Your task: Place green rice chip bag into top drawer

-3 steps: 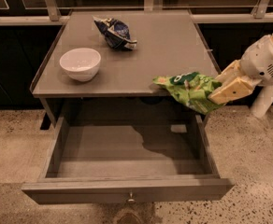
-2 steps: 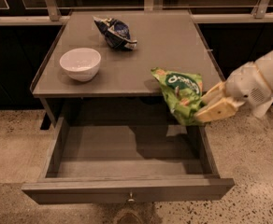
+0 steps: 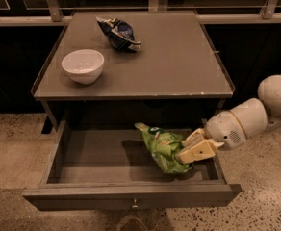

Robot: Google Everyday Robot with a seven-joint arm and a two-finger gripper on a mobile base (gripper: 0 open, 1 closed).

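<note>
The green rice chip bag [image 3: 163,148] is inside the open top drawer [image 3: 131,196], toward its right half, tilted with its top pointing up and left. My gripper [image 3: 188,152] comes in from the right over the drawer's right wall and is shut on the bag's right side. Whether the bag rests on the drawer floor or hangs just above it, I cannot tell. The drawer is pulled fully out below the grey table [image 3: 179,76], with its small round knob [image 3: 134,206] on the front panel.
A white bowl [image 3: 83,65] stands on the table's left side. A dark blue and white snack bag [image 3: 118,33] lies at the table's back. My white arm [image 3: 256,114] reaches in from the right. A speckled floor surrounds the drawer.
My gripper has carried the green bag from the table's right front edge down and left into the open drawer. The bowl and the blue bag have not moved.
</note>
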